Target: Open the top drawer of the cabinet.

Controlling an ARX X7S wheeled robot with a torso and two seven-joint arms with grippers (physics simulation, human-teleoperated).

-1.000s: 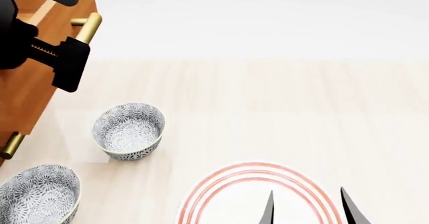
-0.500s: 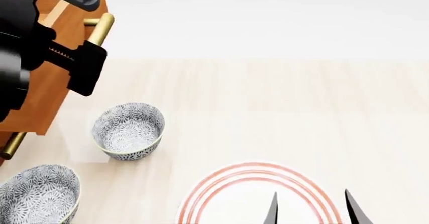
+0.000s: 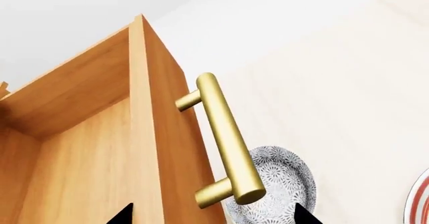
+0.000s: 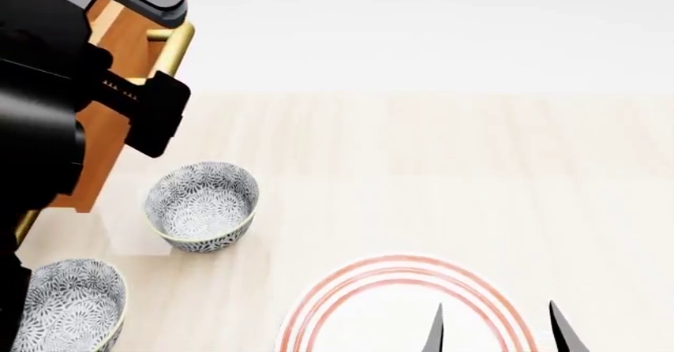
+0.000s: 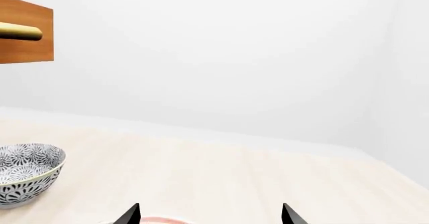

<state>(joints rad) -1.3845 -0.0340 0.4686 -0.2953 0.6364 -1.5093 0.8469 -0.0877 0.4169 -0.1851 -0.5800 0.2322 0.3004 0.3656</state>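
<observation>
The top drawer (image 3: 168, 148) stands pulled out from the orange-brown cabinet (image 4: 100, 151), and its hollow inside shows in the left wrist view. Its brass bar handle (image 3: 224, 138) also shows in the head view (image 4: 174, 48). My left gripper (image 3: 216, 216) is open, its fingertips (image 3: 127, 215) wide apart on either side of the drawer front and handle, with no visible contact. My right gripper (image 4: 497, 332) is open and empty, low over a red-ringed plate (image 4: 406, 301). The drawer front also shows in the right wrist view (image 5: 27, 33).
Two patterned bowls stand in front of the cabinet, one further back (image 4: 202, 204) and one nearer (image 4: 63, 305). The lower drawer's brass handle (image 4: 24, 226) peeks out under my left arm. The pale wooden table (image 4: 474, 170) stretches right.
The top drawer and its handle have slid further out to the right, my left arm moving with them. My right gripper has drifted slightly to the right.
</observation>
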